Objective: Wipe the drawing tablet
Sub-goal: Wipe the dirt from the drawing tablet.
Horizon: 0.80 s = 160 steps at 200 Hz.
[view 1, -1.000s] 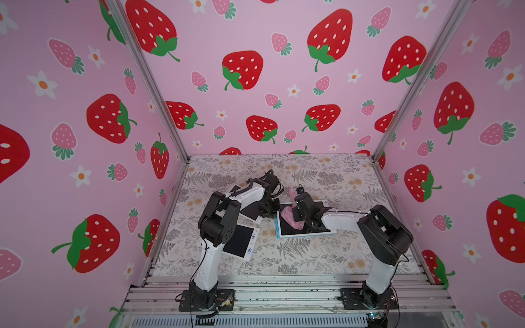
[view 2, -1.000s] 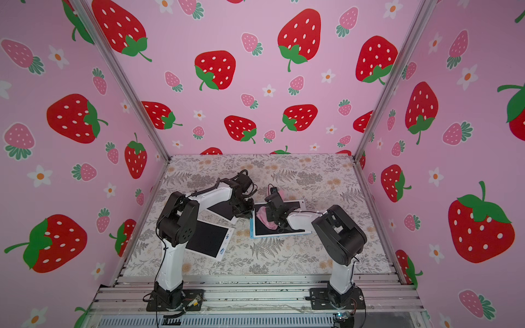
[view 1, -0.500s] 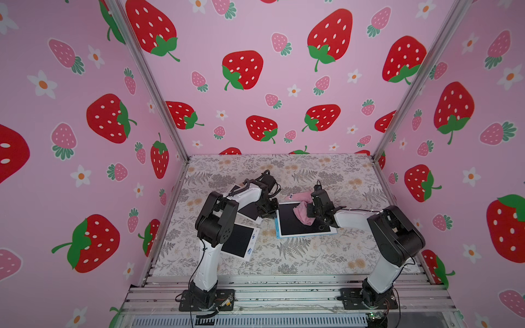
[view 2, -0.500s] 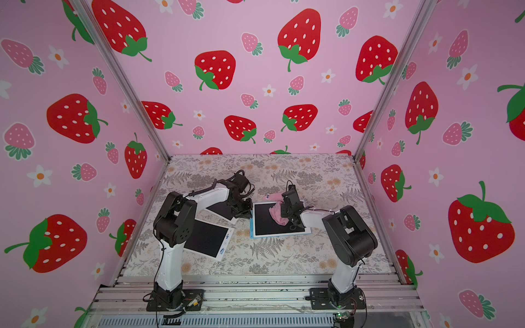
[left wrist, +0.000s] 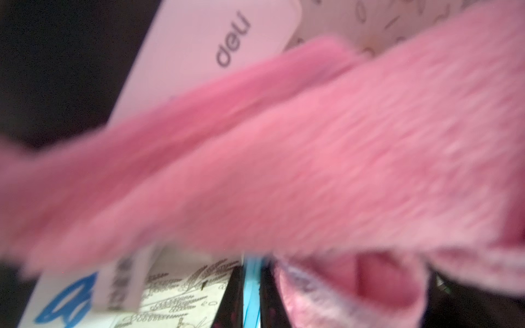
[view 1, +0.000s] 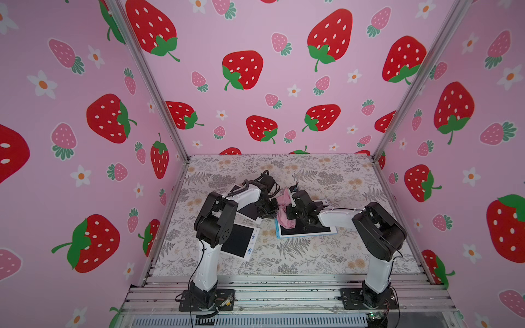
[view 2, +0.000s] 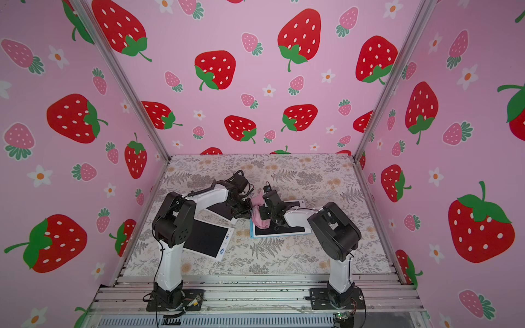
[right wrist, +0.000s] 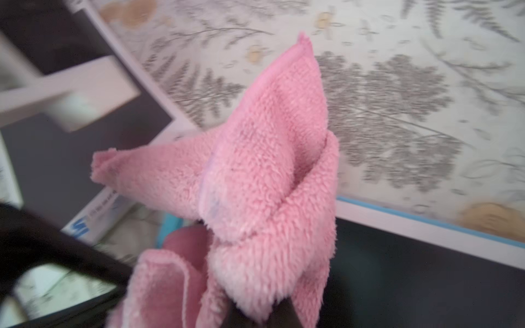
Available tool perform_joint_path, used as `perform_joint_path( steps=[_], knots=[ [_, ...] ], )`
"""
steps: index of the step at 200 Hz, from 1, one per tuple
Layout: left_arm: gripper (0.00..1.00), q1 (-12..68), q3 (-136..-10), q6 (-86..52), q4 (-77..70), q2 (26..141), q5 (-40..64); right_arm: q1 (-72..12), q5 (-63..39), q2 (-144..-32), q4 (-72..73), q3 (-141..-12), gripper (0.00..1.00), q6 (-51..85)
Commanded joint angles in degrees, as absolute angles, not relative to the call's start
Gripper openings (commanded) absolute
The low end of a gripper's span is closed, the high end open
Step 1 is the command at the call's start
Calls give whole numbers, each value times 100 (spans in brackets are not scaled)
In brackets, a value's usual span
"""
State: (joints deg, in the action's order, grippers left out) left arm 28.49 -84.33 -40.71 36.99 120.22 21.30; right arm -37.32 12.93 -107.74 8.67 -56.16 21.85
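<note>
**Cloth on the tablet**

In both top views our right hand [view 1: 287, 211] clenches the cloth [view 1: 284, 215] on the tablet [view 1: 309, 230], mid-tabletop [view 2: 284, 255]. Left wrist: blurred cloth [left wrist: 284, 170]; our left hand's closed. Right wrist: cloth [right wrist: 255, 184] bunched over the tablet [right wrist: 426, 269].

A staged robot test booth is shown, not a home or office. Three walls [view 1: 284, 85] are covered with pink wallpaper printed with red strawberries and white flowers, filling the upper part of both top views, and are joined at the corners by bare aluminium posts [view 1: 147, 79]. A tabletop [view 2: 312, 176] papered in a grey fern and flower print is seen at lower centre. Along the bottom of the frame, slotted aluminium rails [view 1: 284, 292] are seen, to which the two arm bases [view 1: 206, 299] are bolted on black plates, with loose cables [view 2: 159, 272] trailing beside them.
</note>
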Motion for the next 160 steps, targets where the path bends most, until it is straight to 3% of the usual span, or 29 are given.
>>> perform_joint_path(
  steps=[1, 26, 84, 160],
  knots=[
    [12, 2908, -7941, -4288, 4043, 12612, 1706, -3306, 1233, -10509, 791, -5291, 0, 2109],
    [12, 2909, -7860, -4388, 4034, 12582, 1644, -3364, 964, -10511, 787, -5244, 0, 1952],
    [12, 2909, -7331, -4817, 3648, 12342, 1614, -4397, 963, -11098, 746, -6081, 0, 2098],
    [12, 2909, -6845, -5115, 3341, 12192, 1573, -3831, 497, -11159, 940, -5932, 0, 2241]
  ],
)
